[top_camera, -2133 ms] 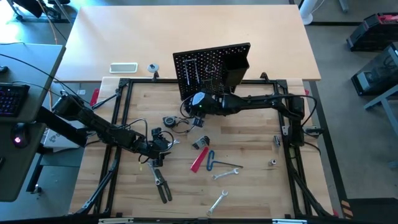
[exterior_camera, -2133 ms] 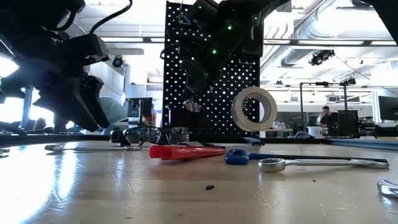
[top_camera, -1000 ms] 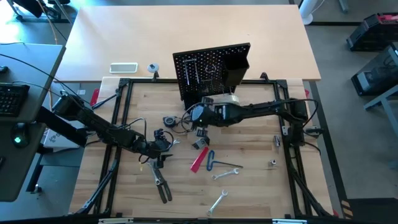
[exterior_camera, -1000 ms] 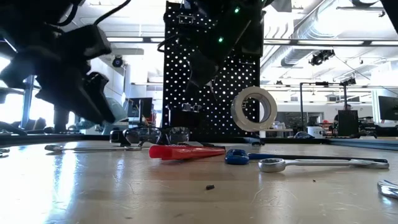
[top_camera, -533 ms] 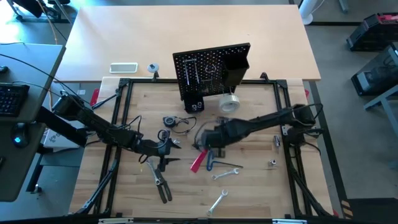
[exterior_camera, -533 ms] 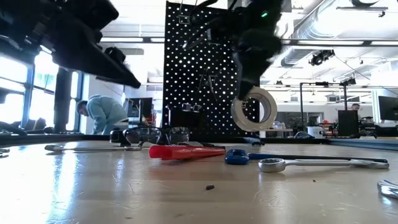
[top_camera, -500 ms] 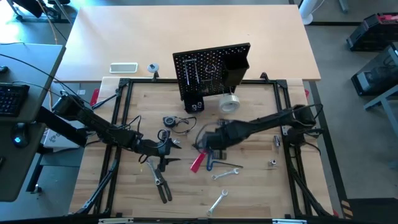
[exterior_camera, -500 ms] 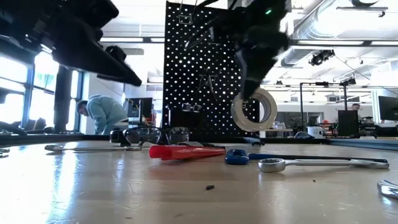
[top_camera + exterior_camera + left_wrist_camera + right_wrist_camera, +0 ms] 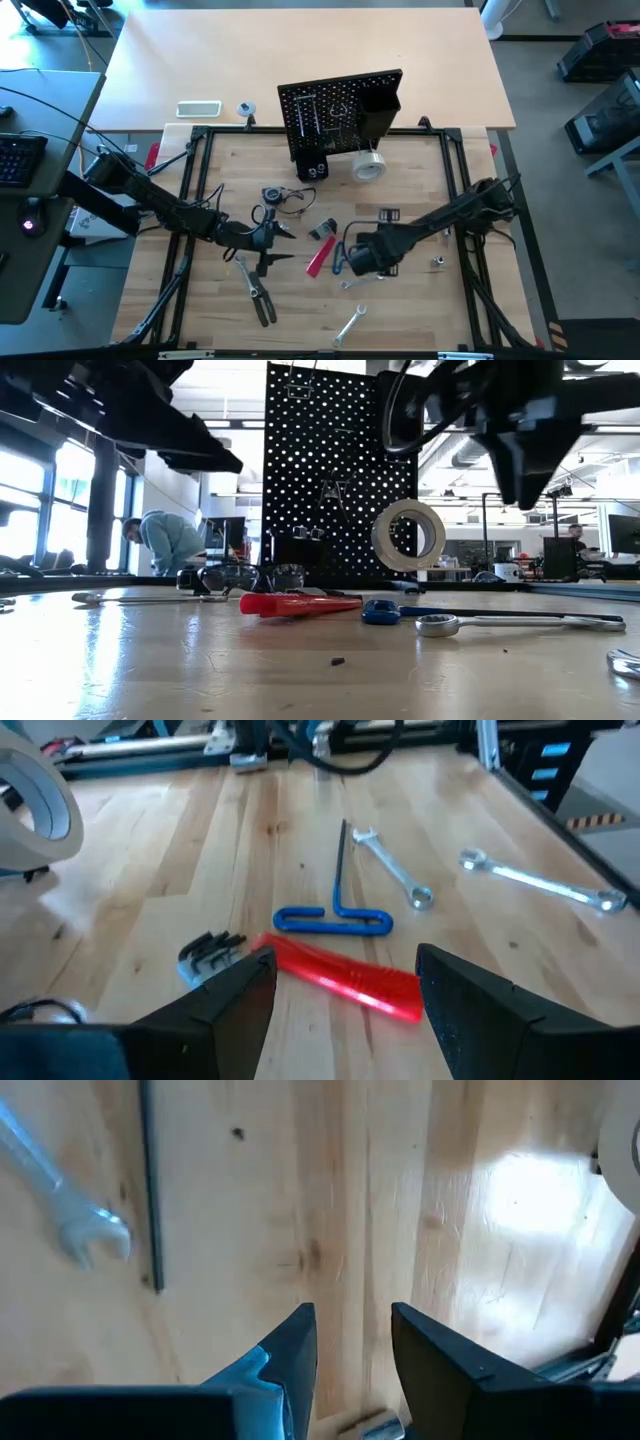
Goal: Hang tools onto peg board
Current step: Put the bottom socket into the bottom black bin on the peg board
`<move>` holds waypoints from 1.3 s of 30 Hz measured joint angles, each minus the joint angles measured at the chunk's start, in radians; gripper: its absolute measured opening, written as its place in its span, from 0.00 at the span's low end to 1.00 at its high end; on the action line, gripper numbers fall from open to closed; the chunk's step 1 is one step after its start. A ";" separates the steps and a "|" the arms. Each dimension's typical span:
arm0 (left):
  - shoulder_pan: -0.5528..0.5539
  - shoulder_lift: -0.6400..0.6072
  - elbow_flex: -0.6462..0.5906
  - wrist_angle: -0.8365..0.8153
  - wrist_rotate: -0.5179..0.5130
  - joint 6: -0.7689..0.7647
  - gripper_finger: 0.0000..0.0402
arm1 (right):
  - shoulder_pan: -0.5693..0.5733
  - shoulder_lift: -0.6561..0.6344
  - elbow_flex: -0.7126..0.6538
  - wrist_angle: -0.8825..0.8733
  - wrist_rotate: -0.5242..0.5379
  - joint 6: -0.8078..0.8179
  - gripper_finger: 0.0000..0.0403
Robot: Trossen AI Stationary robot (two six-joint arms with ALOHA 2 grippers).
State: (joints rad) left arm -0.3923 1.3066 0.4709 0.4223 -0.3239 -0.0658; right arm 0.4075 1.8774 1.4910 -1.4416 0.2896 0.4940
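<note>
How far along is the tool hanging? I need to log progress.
Barely started: the tape roll hangs on the peg board. Nothing is in hand; the right pincer hangs open and empty above the blue-handled tool. The red-handled cutter, wrenches and pliers lie on the table.

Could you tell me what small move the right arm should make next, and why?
Probably keep drawing the right gripper back to the right, away from the blue-handled tool. The fingers are open and empty, and the tape roll already hangs on the peg board.
</note>
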 joint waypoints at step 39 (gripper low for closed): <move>0.150 0.291 0.061 0.317 0.138 0.044 0.58 | 0.574 -0.675 -0.757 0.308 -0.127 0.789 0.31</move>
State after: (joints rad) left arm -0.2421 1.5978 0.5320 0.7391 -0.1857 -0.0216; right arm 0.9816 1.2025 0.7342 -1.1334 0.1627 1.2835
